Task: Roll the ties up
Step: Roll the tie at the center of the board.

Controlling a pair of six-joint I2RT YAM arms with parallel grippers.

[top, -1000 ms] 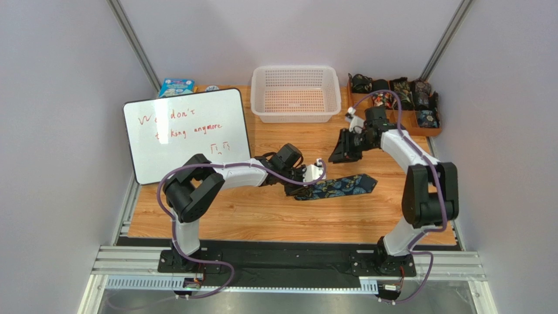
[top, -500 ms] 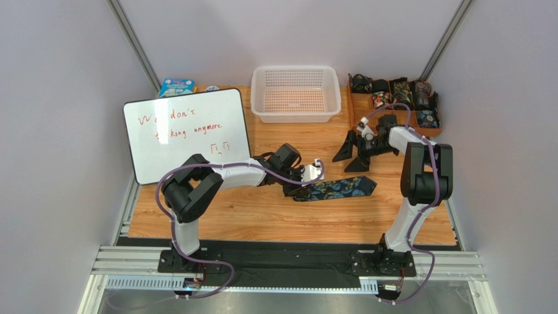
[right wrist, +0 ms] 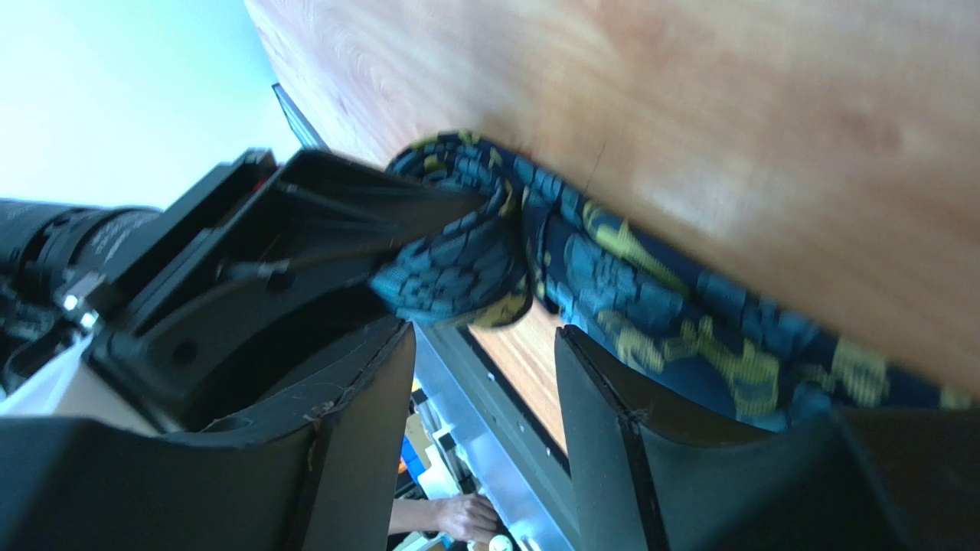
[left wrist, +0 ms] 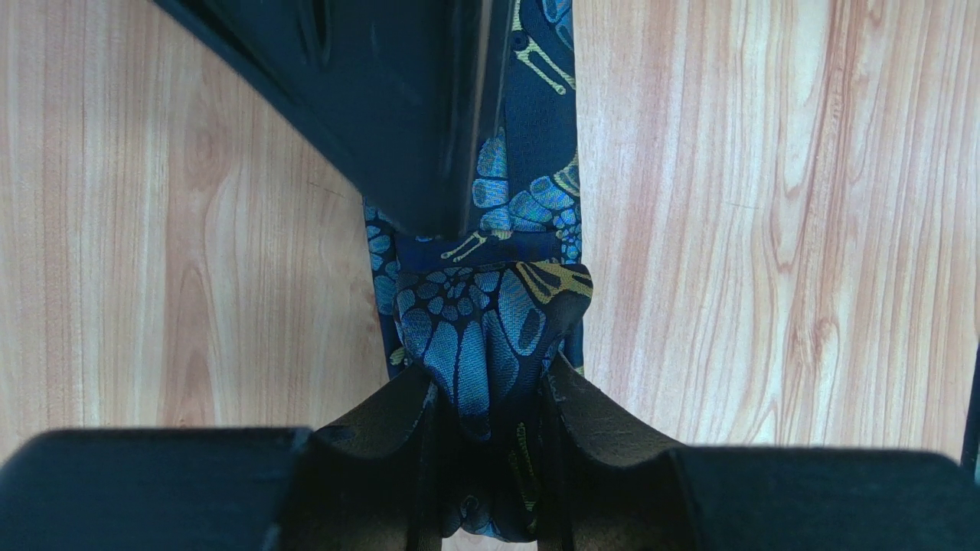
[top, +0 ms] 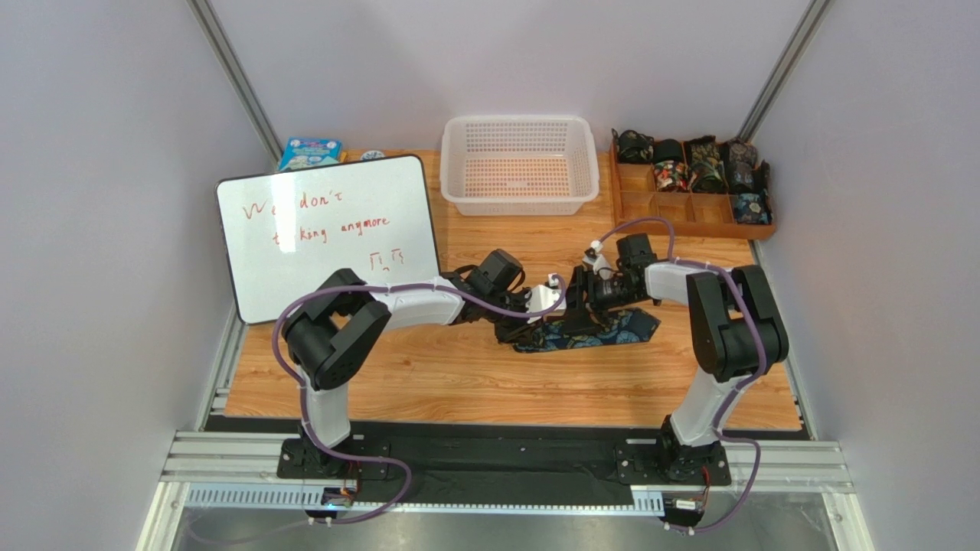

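Note:
One of the ties (top: 615, 326), black with blue and yellowish print, lies flat on the wooden table and points right. Its left end is gathered into a small roll (left wrist: 489, 333). My left gripper (left wrist: 489, 459) is shut on that roll, fabric bunched between its fingers. My right gripper (top: 579, 308) hovers over the tie just right of the left one. Its jaws stand open (right wrist: 483, 390), nothing between them, and the roll (right wrist: 460, 270) sits just beyond its fingertips. One right finger (left wrist: 380, 103) covers part of the tie in the left wrist view.
A white basket (top: 520, 164) stands at the back centre. A wooden tray (top: 694, 178) at the back right holds several rolled ties. A whiteboard (top: 328, 235) lies at the left, with a blue packet (top: 308, 152) behind it.
My right arm swung from near the back-right tray down and left to the tie, beside the left gripper. Its jaws opened on the way. The left gripper stayed put.

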